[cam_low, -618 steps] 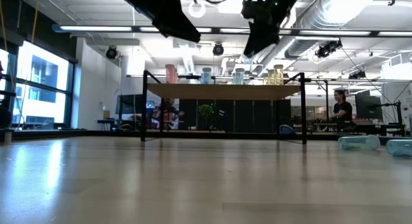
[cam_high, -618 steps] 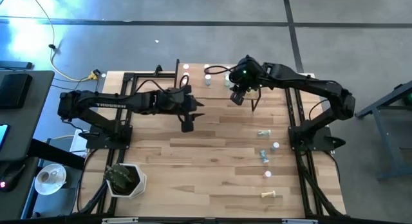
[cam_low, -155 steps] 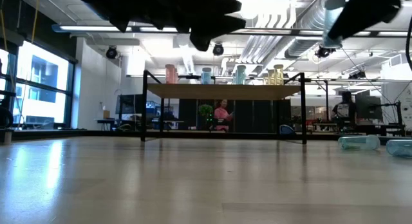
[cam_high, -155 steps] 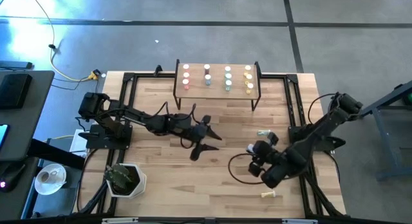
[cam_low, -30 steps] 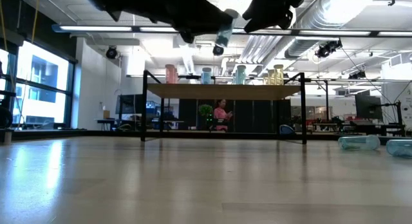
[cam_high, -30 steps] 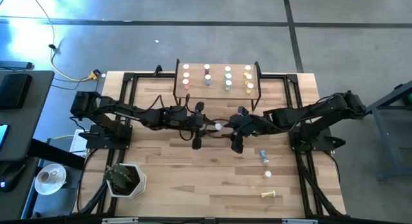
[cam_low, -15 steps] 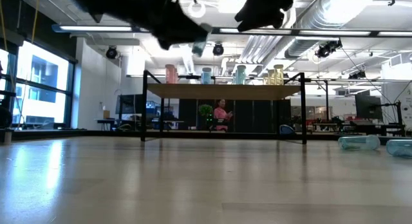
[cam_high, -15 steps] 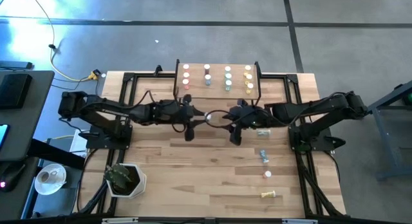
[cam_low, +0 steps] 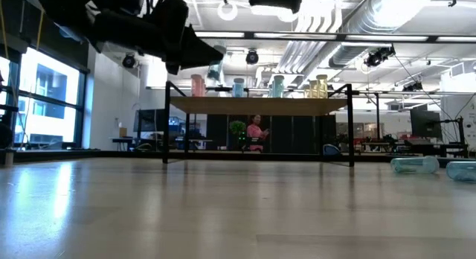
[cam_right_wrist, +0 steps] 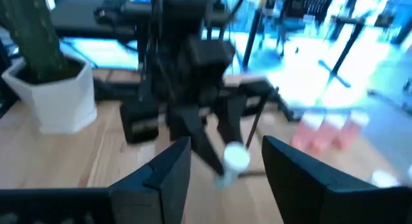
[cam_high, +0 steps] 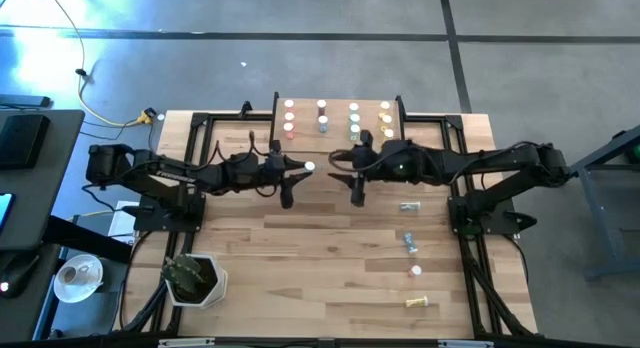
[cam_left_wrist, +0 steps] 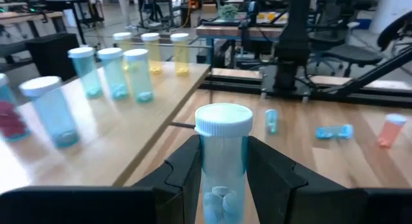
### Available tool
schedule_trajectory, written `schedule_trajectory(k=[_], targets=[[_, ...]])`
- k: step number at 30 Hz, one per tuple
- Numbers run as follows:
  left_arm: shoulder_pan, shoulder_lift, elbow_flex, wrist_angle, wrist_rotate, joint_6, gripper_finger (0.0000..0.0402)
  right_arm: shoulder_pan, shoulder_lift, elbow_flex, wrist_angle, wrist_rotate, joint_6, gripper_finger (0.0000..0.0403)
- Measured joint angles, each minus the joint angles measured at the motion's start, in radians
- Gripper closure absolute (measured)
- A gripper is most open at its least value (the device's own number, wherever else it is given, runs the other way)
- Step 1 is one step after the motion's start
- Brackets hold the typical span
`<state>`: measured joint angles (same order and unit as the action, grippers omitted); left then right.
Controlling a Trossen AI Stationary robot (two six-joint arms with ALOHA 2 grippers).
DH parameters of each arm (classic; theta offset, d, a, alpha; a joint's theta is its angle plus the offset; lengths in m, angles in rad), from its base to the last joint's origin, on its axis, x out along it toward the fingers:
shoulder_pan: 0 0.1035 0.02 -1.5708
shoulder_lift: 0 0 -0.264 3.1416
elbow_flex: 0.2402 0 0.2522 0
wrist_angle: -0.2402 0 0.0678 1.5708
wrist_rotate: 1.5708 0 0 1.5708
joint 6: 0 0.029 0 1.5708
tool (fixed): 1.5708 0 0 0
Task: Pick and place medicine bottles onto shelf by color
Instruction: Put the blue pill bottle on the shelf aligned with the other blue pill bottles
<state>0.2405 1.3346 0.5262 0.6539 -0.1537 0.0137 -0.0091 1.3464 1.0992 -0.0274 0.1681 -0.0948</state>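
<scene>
My left gripper (cam_high: pixel 301 168) is shut on a light blue medicine bottle (cam_left_wrist: pixel 223 161) with a white cap, held in the air in front of the shelf (cam_high: pixel 338 138). The bottle also shows in the low view (cam_low: pixel 216 71). The shelf carries rows of pink, blue, green and yellow bottles standing on their bases (cam_left_wrist: pixel 129 73). My right gripper (cam_high: pixel 340 172) is open and empty just to the right of the left gripper, facing it (cam_right_wrist: pixel 226 161). Several bottles (cam_high: pixel 409 242) are on the table at the right, some on their sides. My left gripper pinches the blue bottle's body (cam_left_wrist: pixel 222 179) below the cap, between its two fingers (cam_left_wrist: pixel 185 176). The fingers come level from the table's left side. The bottle stands upright, cap up, lifted clear of the table.
A white pot with a plant (cam_high: pixel 195 279) stands at the table's near left corner. Loose bottles show near the right arm's base: a blue one (cam_left_wrist: pixel 333 130) on its side and a pink one (cam_left_wrist: pixel 392 129). Two pale bottles on their sides (cam_low: pixel 413 164) show in the low view.
The two grippers stood together at the table's middle with the bottle between them and have drawn apart. My left gripper has gone toward the table's left and far edges with the bottle, which stays upright. My right gripper has gone toward the far edge, empty.
</scene>
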Motion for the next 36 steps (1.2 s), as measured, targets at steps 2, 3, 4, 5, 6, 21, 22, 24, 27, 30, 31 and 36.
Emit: schedule_trajectory(k=[2,3,4,5,6,21,22,24,27,30,31,36], targets=[[0.017,0.0,-0.002,0.006,0.0,0.022,0.03,-0.025,0.003,0.0,0.057,-0.024,-0.033,0.0219],[0.027,0.0,-0.002,0.015,0.004,0.025,0.03,-0.039,0.009,0.0,0.09,-0.041,-0.046,0.0219],[0.038,0.0,-0.002,0.027,0.013,0.027,0.03,-0.055,0.016,0.0,0.117,-0.059,-0.059,0.0219],[0.049,0.0,-0.002,0.041,0.026,0.027,0.03,-0.071,0.024,0.0,0.14,-0.079,-0.064,0.0219],[0.06,0.0,-0.002,0.052,0.041,0.027,0.03,-0.088,0.036,0.0,0.17,-0.099,-0.065,0.0219],[0.101,0.001,-0.002,0.058,0.092,0.016,0.03,-0.219,0.171,0.0,0.303,-0.333,-0.028,0.0219],[0.101,0.001,-0.002,0.058,0.088,0.016,0.03,-0.221,0.177,0.0,0.304,-0.342,-0.028,0.0219],[0.101,0.001,-0.002,0.058,0.08,0.024,0.03,-0.222,0.19,0.0,0.307,-0.352,-0.026,0.0219],[0.101,0.002,-0.002,0.069,0.076,0.043,0.03,-0.227,0.223,0.0,0.346,-0.353,-0.026,0.0219],[0.1,0.002,-0.002,0.078,0.075,0.049,0.03,-0.234,0.253,0.021,0.347,-0.353,-0.029,0.0219],[0.1,0.002,-0.002,0.079,0.075,0.05,0.03,-0.237,0.262,0.036,0.338,-0.353,-0.031,0.0219],[0.1,0.002,-0.002,0.085,0.074,0.05,0.03,-0.241,0.305,0.156,0.189,-0.361,-0.069,0.0219]])
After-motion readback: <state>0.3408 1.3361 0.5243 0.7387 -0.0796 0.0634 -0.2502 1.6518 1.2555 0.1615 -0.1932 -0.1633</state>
